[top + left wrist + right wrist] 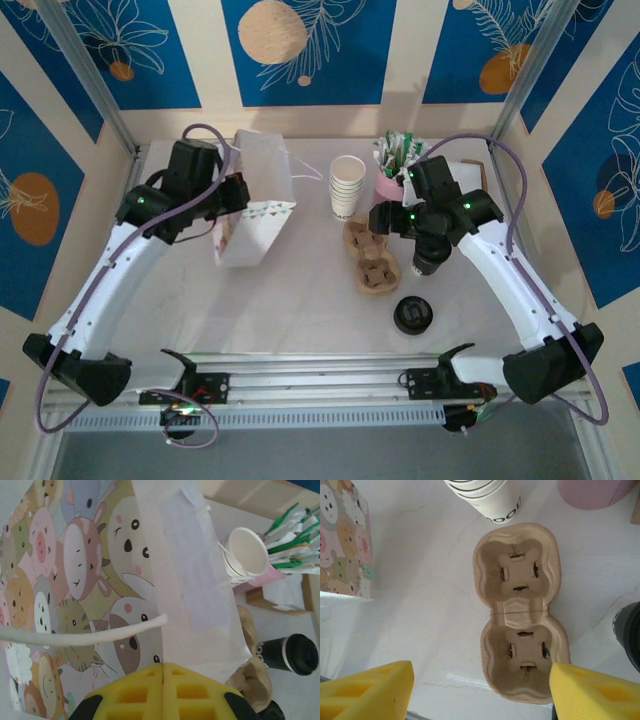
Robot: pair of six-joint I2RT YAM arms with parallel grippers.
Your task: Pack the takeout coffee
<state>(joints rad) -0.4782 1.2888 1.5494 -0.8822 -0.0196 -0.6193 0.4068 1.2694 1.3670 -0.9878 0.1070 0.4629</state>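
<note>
Your right pincer [481, 692] hangs spread wide above the cardboard carrier [520, 580] and your left pincer [162, 680] sits pressed together by the paper bag [90, 580], so treat the coffee cup [432, 262], standing just right of that carrier, as thin-walled and crushable: grip mid-body, gently, below the lid [300, 655].

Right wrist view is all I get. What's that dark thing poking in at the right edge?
Observer: That's the coffee, a cup with a black lid, standing right of the tray.
Operator: Are there more lids anywhere?
Observer: Yes, spare lids lie in front of the coffee, toward the near edge.
Operator: What's the other arm doing?
Observer: The left gripper is up against the bag, jaws shut.
</note>
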